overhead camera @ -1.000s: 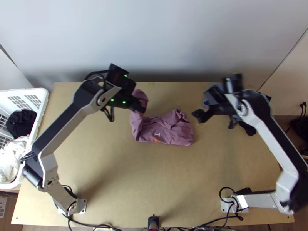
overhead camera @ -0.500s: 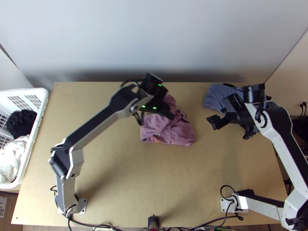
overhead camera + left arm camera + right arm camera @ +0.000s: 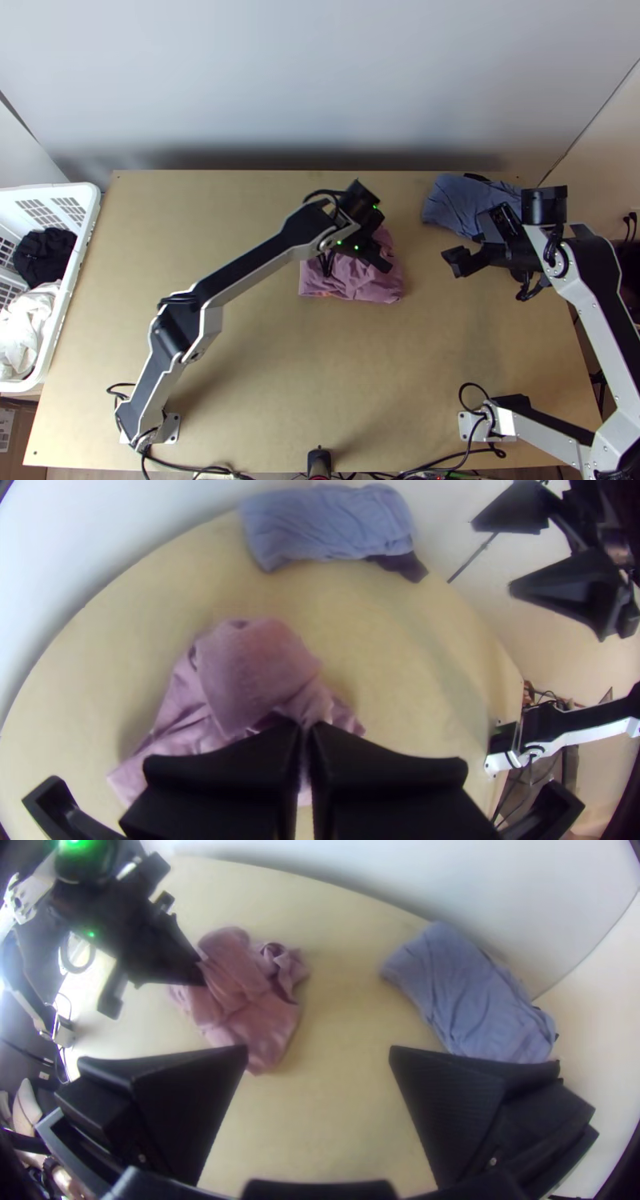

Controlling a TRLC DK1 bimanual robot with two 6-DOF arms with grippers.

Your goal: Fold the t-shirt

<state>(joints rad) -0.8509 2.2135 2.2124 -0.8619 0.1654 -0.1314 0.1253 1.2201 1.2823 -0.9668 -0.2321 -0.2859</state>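
"Two grippers, one shirt. What is each one doing?"

"The left gripper (image 3: 306, 729) has its fingers brought together on a pinch of the t-shirt (image 3: 257, 1020). The right gripper (image 3: 319, 1052) stands with its fingers well apart and nothing between them, off to the right of the shirt."

"And the shirt itself, how does it lie?"

"Around the middle of the tabletop (image 3: 280, 384), toward the wall, half under the left gripper. Its lower part is fairly flat, but the upper cloth is rumpled, with a puffed fold beside the fingers. I can't tell how many layers there are, or which part is pinched."

"How would you expect it to handle?"

"Light and limp, I'd say. Nothing to break, but it won't hold a shape by itself, so a lifted edge will sag and crease. It looks like soft knit, so it should grip well enough; the risk is dragging lower layers along with the top one."

"So where would you take hold?"

"I'd have the left gripper lay its fold down low and let go gently. After that, the near right corner (image 3: 390, 294) looks like a fair place for the other one: a shallow bite, then a pull outward to flatten the bunching."

"And the blue cloth (image 3: 460, 204)?"

"Leave it be. It lies apart, near the wall."
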